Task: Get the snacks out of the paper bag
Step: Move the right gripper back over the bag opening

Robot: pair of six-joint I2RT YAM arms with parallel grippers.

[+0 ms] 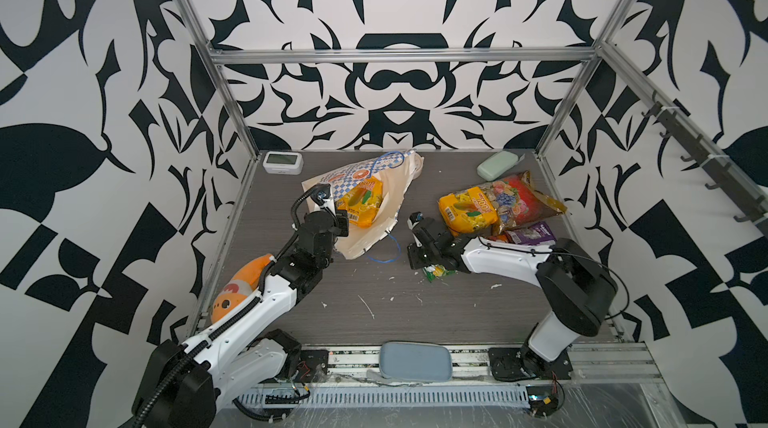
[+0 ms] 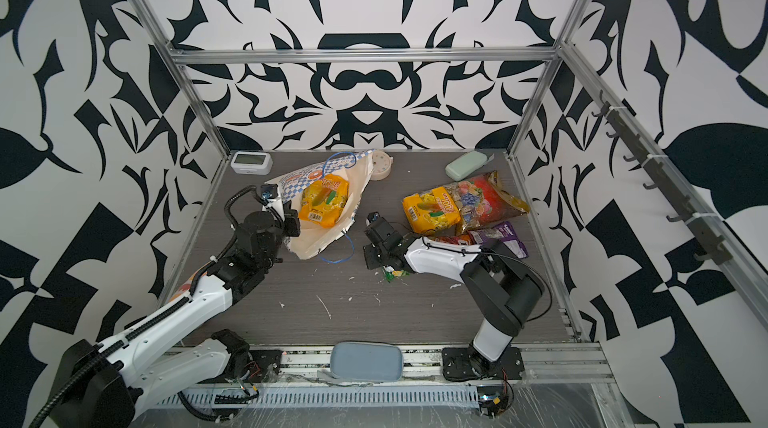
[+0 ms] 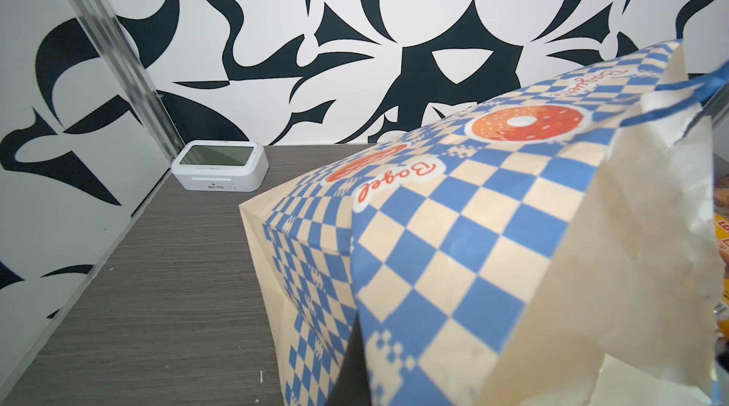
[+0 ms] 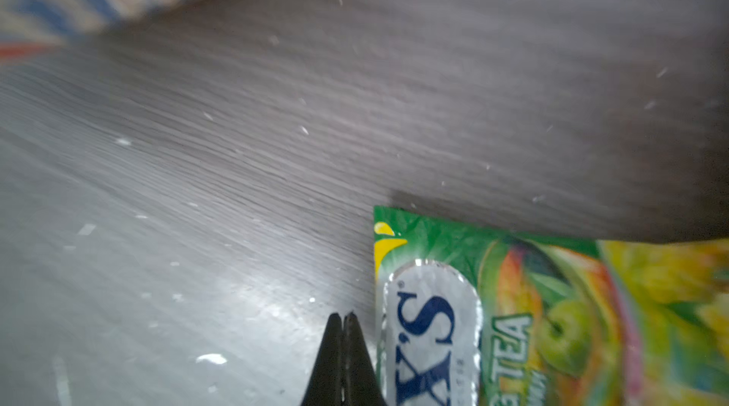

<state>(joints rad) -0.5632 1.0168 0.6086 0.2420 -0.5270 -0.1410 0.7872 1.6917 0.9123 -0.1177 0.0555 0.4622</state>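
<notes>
Well, the paper bag (image 1: 374, 234) sits propped open on the bench (image 1: 374, 313), left edge held raised, checked band at the far end, a yellow-orange packet (image 1: 360, 202) in its opened cream paper. Our left hand (image 1: 341, 224) sits closed at its left edge. Rightward lie the clear candy pack (image 1: 519, 197) and a second yellow-orange packet (image 1: 467, 211). Our right hand (image 4: 342, 321), closed and empty, sits beside the green FOX'S packet (image 4: 532, 325).

Paper bag (image 3: 465, 250): matt, creased paper.
Green FOX'S packet (image 4: 560, 297): glossy plastic film.
Counter (image 1: 449, 313): grey wood-grain, faint sheen.
Frame rail (image 1: 399, 56): brushed metal.
</notes>
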